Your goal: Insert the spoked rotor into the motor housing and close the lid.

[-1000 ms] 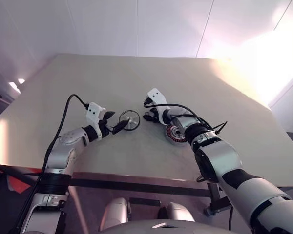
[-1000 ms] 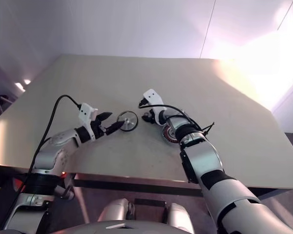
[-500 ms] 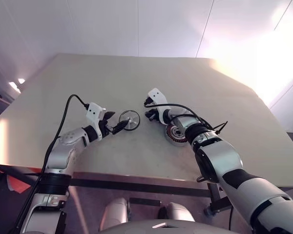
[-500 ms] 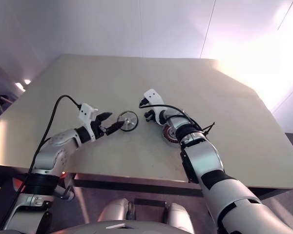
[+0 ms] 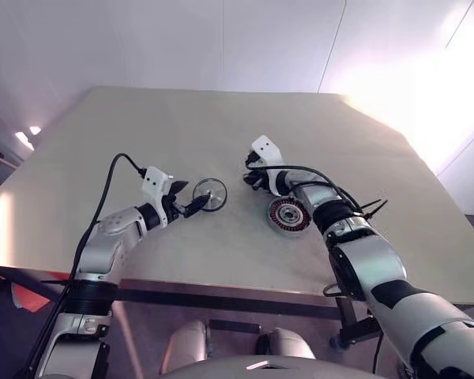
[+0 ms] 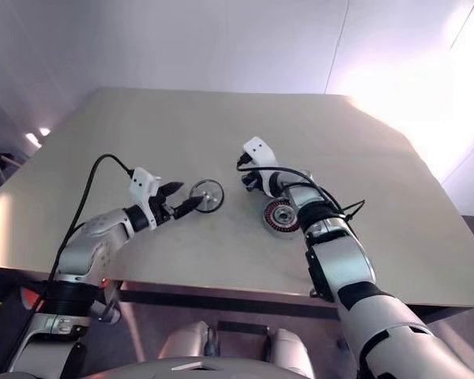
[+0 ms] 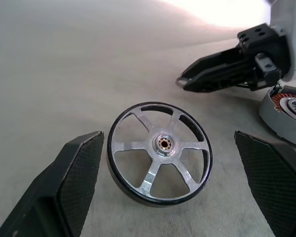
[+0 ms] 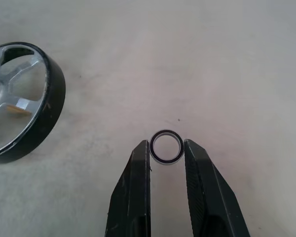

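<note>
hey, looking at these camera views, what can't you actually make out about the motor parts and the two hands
- Small ring in the right wrist view: it sits between the right gripper fingers, but whether it's lifted or lying on the table can't be told.
- Motor housing: cut off by the left wrist view's edge.
- Spoked rotor: cut off by the right wrist view's edge.
- Left gripper fingers: rear parts cropped in the left wrist view; jaws stand wide.

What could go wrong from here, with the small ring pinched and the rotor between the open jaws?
The right gripper pinches the small ring only at its fingertips, so it could slip out. The left gripper stands open around the spoked rotor; closing on its smooth round rim might push it away. The motor housing sits close beside the right arm, which could knock it.
</note>
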